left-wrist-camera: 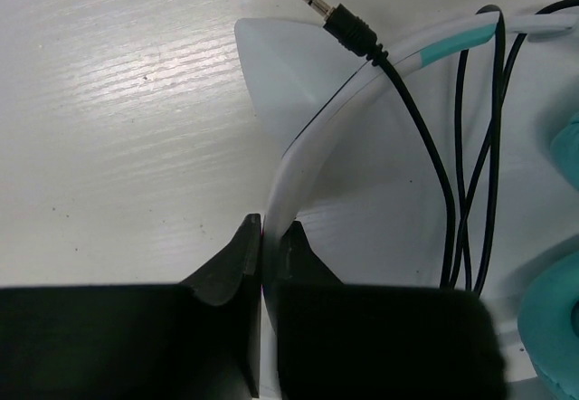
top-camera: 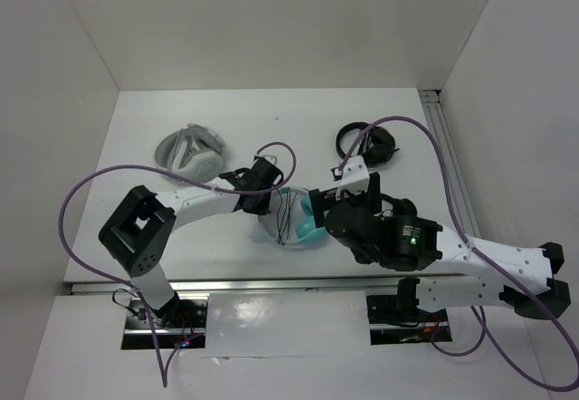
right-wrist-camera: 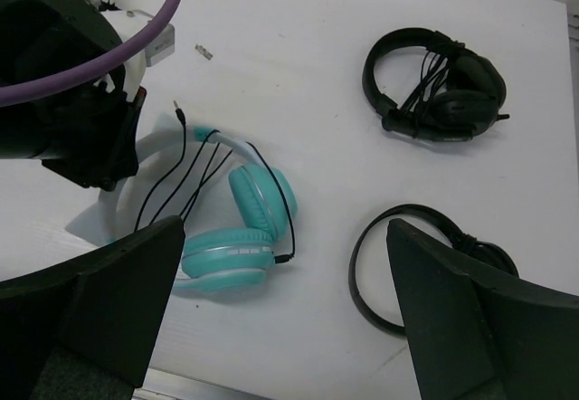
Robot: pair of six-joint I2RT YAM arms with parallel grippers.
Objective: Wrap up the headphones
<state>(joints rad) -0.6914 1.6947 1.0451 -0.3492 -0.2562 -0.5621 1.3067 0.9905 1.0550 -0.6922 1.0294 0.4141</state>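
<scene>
Left wrist view: left gripper is pressed together on the pale headband of the headphones, pinching it edge-on just beside the ear-like point. It looks like a firm anchor.
Headphones: flat on the table, teal ear cups lying close together, with the band arching away toward the left gripper.
Cable: the thin black cable crosses the headband in several strands. The plug pokes out over the table just past the band, loose and held by nothing.
Right gripper: the right gripper hangs above the headphones with its fingers spread wide and nothing in them.
Neighbours: the grey-white folded headphones sit well apart from the headphones, off to the far left. The black headphones sit well apart to the far right. A second black pair lies near their right side, partly hidden behind a right finger.
Step in hand: mid-wrap, I'd say. A few passes look laid across the band, but the slack strands and the free plug end say it isn't finished.
Next move: it calls for the right gripper to come down, close on the cable near the plug, and carry it round the band, with the left holding the band pinned. A hard tug could slide the laid strands off.
Watch for: the cable is thin and easy to miss, so the pinch is best made where it stands clear of the band.
</scene>
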